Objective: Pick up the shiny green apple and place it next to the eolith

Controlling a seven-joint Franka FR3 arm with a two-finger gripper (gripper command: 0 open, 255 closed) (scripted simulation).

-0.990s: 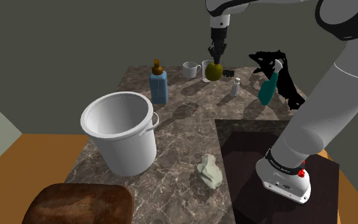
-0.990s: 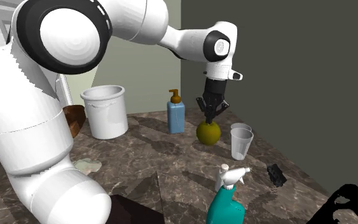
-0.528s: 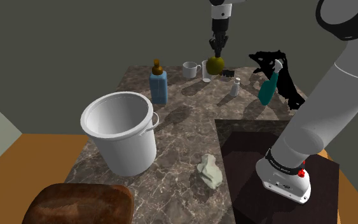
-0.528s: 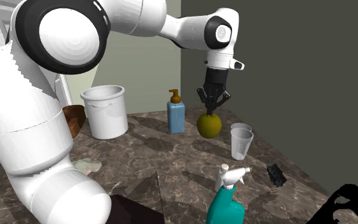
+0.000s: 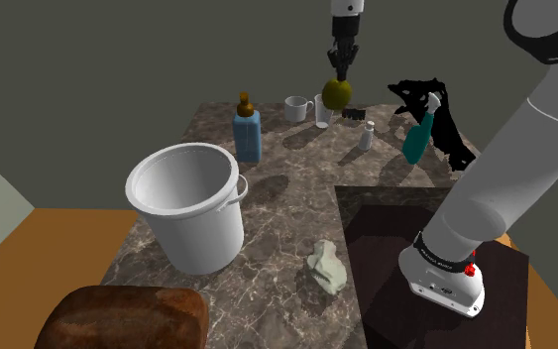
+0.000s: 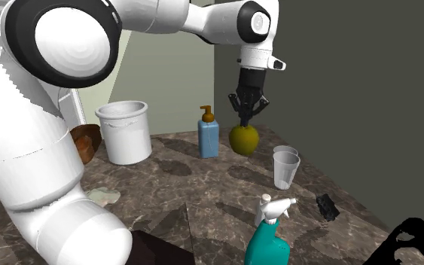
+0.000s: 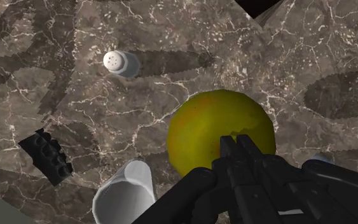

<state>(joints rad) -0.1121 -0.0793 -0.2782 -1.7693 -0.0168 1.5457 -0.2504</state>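
The gripper (image 5: 342, 71) points straight down at the upper middle of the shoulder view, its two black fingers drawn close together and pinching the top of the yellow-green apple (image 5: 337, 93). The apple hangs directly beneath the fingertips. In the second exterior view the apple (image 6: 243, 139) sits clear above the marble counter (image 6: 202, 188), just right of frame centre, below the gripper (image 6: 245, 120). From the wrist view the fingers nearly meet over the crown of the apple (image 7: 220, 130); whether they grip a stem or the skin itself is hard to make out.

Just below the apple in the shoulder view stand a clear glass (image 5: 322, 111) and a white mug (image 5: 296, 107), with a black toy brick (image 5: 355, 115) and a small white shaker (image 5: 366, 135) to the right. A teal spray bottle (image 5: 419, 134) is further right, a blue soap bottle (image 5: 247, 129) to the left. The pale eolith (image 5: 327, 266) lies well apart, low in the frame, with a large white bucket (image 5: 189, 203) to its left. A brown loaf (image 5: 123, 317) fills the lower left corner.
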